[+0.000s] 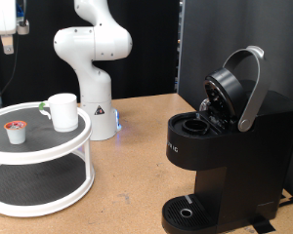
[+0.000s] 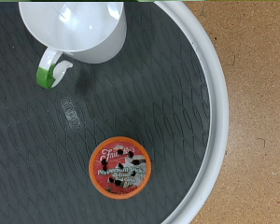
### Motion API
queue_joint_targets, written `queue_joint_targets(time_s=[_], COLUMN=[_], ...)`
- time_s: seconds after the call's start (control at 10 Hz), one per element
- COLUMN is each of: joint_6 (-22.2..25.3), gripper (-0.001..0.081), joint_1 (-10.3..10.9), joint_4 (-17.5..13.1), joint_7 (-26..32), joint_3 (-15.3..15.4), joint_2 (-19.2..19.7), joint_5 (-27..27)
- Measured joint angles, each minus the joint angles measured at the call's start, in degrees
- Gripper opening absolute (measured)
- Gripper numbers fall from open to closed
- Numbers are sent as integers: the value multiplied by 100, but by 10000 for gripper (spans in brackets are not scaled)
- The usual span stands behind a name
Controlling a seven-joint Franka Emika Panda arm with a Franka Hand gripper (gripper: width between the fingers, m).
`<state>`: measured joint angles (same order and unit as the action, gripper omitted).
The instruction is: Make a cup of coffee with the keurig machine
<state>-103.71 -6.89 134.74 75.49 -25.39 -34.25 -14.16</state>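
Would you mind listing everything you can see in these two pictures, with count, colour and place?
cup: one, white, green mark on its handle, on the top tier of the tray, at the exterior view's left.
coffee pod: one, white with a reddish top, on the same tier, apart from the cup.
tiered round tray: one, white rim with dark mats, on the table at the exterior view's left.
keurig machine: one, black, silver-grey lid handle raised and lid open, at the exterior view's right.
table: one, brown.
backdrop panel: one, black, behind the machine.
robot arm base: one, white, behind the tray.
gripper: its fingers show at the exterior view's top left.
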Motion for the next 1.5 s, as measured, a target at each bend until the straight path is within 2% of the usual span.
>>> queue_joint_targets(time_s=[0.4, 0.6, 1.1, 1.5], joint_6=[22, -90, -1454, -2276], gripper=[805, 805, 805, 805], joint_1=[37, 40, -23, -90], joint_4=[7, 166, 1175, 1552], joint_7=[143, 446, 463, 463], joint_3=[7, -28, -171, -392], joint_2=[0, -1, 41, 339], joint_5=[4, 3, -289, -601])
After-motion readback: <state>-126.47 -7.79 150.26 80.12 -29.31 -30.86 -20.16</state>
